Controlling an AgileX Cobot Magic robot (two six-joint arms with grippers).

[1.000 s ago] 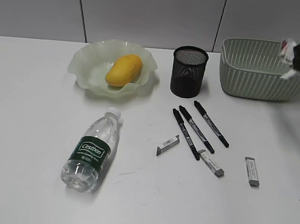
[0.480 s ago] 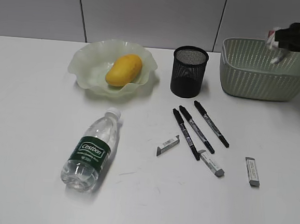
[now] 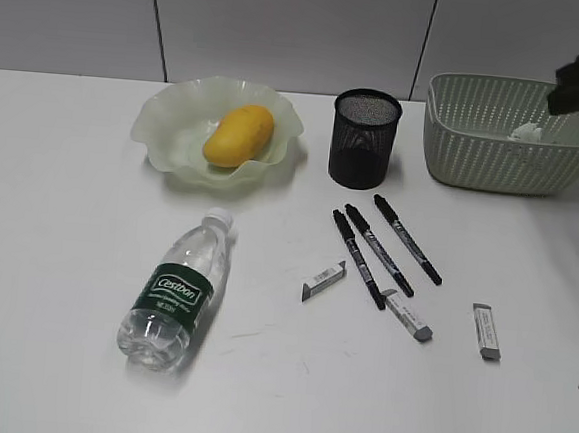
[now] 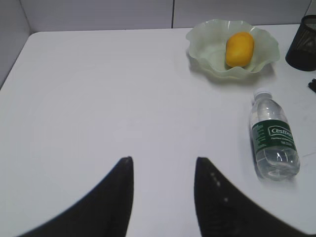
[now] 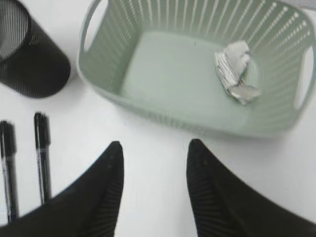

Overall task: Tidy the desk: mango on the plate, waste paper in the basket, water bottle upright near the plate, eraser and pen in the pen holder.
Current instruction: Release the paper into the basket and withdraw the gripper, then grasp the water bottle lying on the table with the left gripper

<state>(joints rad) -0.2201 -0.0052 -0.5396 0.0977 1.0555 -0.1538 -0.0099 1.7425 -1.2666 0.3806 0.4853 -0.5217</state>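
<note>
Look at the containers first. Your pale-green ruffled plate already holds the mango, which lies on its side in the middle of the dish; the left wrist view shows the same pairing at the far side of the bench. The sage-green perforated basket at the back right holds the waste paper, a crumpled white-grey wad lying on the basket floor toward one end wall. In the exterior view you can see only a pale scrap of it over the rim. The black mesh pen holder stands upright between plate and basket, and you can see nothing inside it through the mesh.

The water bottle lies on its side in front of the plate, cap pointing toward the dish, green label up. Three black pens lie side by side on the bench in front of the pen holder. Three small grey-white erasers are scattered near them, one left of the pens, one at their near tips, one well off to the right.

Your right gripper hovers just outside the basket's near wall with its fingers spread apart and holding nothing. Your left gripper hangs over bare bench well left of the bottle, fingers likewise parted and empty
</note>
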